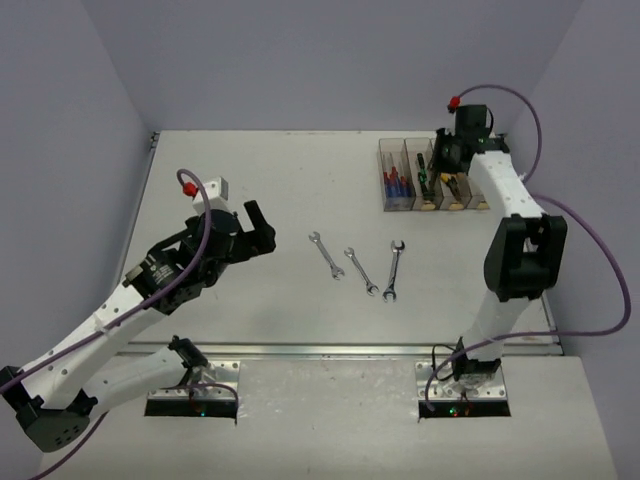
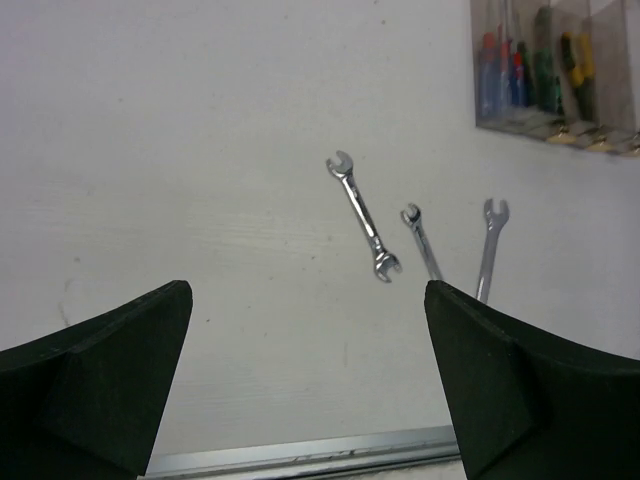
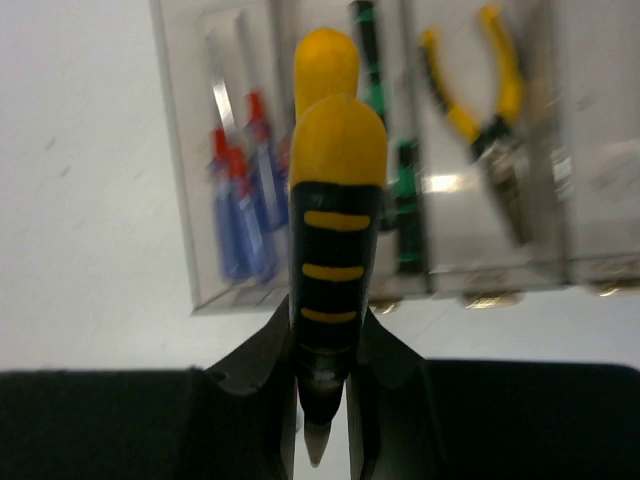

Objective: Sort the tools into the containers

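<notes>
1. Right jaws pinch the pliers (image 3: pixel 335 200) by the base of their ribbed yellow-and-black handles. The long axis points straight away from the jaws, over the containers (image 3: pixel 180 180).
2. Ahead-right of them a second pliers (image 3: pixel 480 110) lies inside those tinted clear walls, probably marking the drop spot.
3. Left jaws are spread and empty. Three slim silver wrenches (image 1: pixel 361 270) lie ahead-right on the matte surface (image 1: pixel 270 170), nearer this arm.

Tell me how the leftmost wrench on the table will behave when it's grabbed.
The leftmost wrench looks like solid shiny metal, so it is probably rigid and slick to grip. It lies flat and thin on the table, so it will likely slide rather than roll if pushed.
</notes>
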